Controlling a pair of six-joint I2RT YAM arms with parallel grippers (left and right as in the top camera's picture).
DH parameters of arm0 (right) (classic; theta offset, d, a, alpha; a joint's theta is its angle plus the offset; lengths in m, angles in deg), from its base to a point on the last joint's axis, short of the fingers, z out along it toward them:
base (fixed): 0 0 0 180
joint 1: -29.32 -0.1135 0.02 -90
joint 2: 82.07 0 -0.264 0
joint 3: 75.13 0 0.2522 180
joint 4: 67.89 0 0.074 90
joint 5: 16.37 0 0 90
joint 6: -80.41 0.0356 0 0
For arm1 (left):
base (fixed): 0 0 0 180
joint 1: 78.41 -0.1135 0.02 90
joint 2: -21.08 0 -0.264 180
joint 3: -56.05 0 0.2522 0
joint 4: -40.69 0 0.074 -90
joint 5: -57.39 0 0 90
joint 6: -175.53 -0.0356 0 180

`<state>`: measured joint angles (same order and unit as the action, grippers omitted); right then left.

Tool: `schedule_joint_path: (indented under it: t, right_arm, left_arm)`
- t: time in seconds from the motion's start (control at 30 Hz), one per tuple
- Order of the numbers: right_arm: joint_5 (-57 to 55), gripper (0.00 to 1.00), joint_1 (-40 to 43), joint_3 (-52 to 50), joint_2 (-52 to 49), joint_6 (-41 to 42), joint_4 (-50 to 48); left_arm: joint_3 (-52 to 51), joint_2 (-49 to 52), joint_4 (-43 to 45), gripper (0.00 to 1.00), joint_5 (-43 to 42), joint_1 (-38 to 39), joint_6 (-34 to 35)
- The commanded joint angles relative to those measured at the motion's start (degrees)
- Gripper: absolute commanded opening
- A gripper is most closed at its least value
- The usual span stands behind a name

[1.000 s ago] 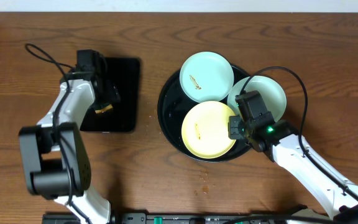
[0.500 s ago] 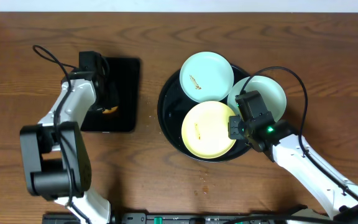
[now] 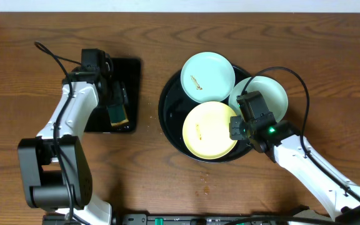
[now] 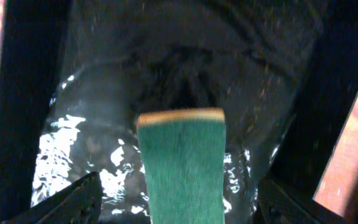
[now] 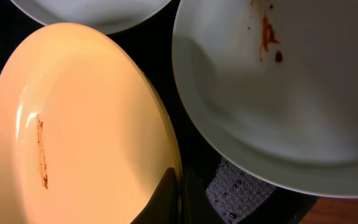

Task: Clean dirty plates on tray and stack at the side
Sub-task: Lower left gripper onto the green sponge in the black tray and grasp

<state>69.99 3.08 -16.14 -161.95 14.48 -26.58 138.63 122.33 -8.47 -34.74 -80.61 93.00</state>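
Note:
Three plates lie on the round black tray (image 3: 167, 115). One mint plate (image 3: 207, 76) with a brown smear is at the back. A second mint plate (image 3: 269, 94) sits on the right rim. A yellow plate (image 3: 208, 130) with a brown streak is in front. My right gripper (image 3: 235, 128) is shut on the yellow plate's right rim. In the right wrist view its fingers (image 5: 179, 194) pinch the yellow plate (image 5: 86, 124) next to the smeared mint plate (image 5: 278, 93). My left gripper (image 3: 115, 103) is shut on a green sponge (image 3: 117, 115), also shown in the left wrist view (image 4: 182, 168).
A smaller rectangular black tray (image 3: 127, 72) lies at the left under my left gripper, and its wet glossy surface (image 4: 98, 124) shows in the left wrist view. Small crumbs (image 3: 205, 181) lie on the wooden table (image 3: 292, 37) in front of the round tray.
My left gripper has moved right and up over the rectangular tray, taking the sponge along, and its green face now shows. My right arm and the plates have not moved.

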Motion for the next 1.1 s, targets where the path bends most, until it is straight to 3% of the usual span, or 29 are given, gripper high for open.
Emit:
schedule_joint_path:
  t: [0.0, 0.23, 0.27, 0.33, 0.37, 0.5, 0.53, 0.57, 0.6, 0.63, 0.87, 0.9, 0.93, 0.97, 1.03, 1.07]
  right_arm:
    - [0.0, 0.01, -0.5, -0.2, -0.1, 0.1, -0.1]
    - [0.0, 0.01, -0.5, -0.2, -0.1, 0.1, -0.2]
    - [0.0, 0.01, -0.5, -0.2, -0.1, 0.1, -0.2]
    - [0.0, 0.01, -0.5, -0.2, -0.1, 0.1, -0.2]
    - [0.0, 0.01, -0.5, -0.2, -0.1, 0.1, -0.2]
    - [0.0, 0.01, -0.5, -0.2, -0.1, 0.1, -0.2]
    - [0.0, 0.01, -0.5, -0.2, -0.1, 0.1, -0.2]
    - [0.0, 0.01, -0.5, -0.2, -0.1, 0.1, -0.2]
    - [0.0, 0.01, -0.5, -0.2, -0.1, 0.1, -0.2]
    - [0.0, 0.01, -0.5, -0.2, -0.1, 0.1, -0.2]
    - [0.0, 0.01, -0.5, -0.2, -0.1, 0.1, -0.2]
    - [0.0, 0.01, -0.5, -0.2, -0.1, 0.1, -0.2]
    - [0.0, 0.01, -0.5, -0.2, -0.1, 0.1, -0.2]
    - [0.0, 0.01, -0.5, -0.2, -0.1, 0.1, -0.2]
    - [0.0, 0.01, -0.5, -0.2, -0.1, 0.1, -0.2]
    - [0.0, 0.01, -0.5, -0.2, -0.1, 0.1, -0.2]
  left_arm:
    - [-0.5, 2.4, 0.6, 0.8, 1.1, 0.1, 0.3]
    - [-0.5, 7.8, 0.8, 0.8, 1.1, 0.9, 0.3]
    - [-0.5, 8.7, 1.4, 0.7, 1.1, 0.8, 0.3]
    - [-0.5, 9.6, 2.8, 0.2, 1.4, 0.8, 0.0]
    - [-0.5, 9.6, 3.5, 0.08, 1.4, 0.8, 0.0]
    - [-0.3, 8.6, 6.6, 0.08, 1.7, 0.8, -1.1]
    - [-0.2, 8.3, 6.7, 0.15, 1.7, 0.8, -1.3]
    - [0.0, 8.0, 6.5, 0.45, 1.7, 0.8, -1.3]
    - [0.2, 7.8, 6.0, 0.67, 1.7, 0.8, -1.2]
    - [0.2, 7.6, 5.2, 0.7, 1.7, 0.8, -1.2]
    - [-0.6, 7.7, -3.0, 0.64, 1.3, 0.8, 1.4]
    - [-0.9, 7.7, -3.1, 0.46, 1.3, 0.9, 1.4]
    - [-1.1, 7.7, -3.1, 0.22, 1.3, 0.9, 1.4]
    - [-1.1, 7.7, -3.1, 0.08, 1.4, 0.8, 1.2]
    - [-1.1, 7.7, -2.5, 0.08, 2.2, 0.8, 0.8]
    - [-1.1, 7.7, -2.3, 0.29, 2.4, 0.8, 0.7]
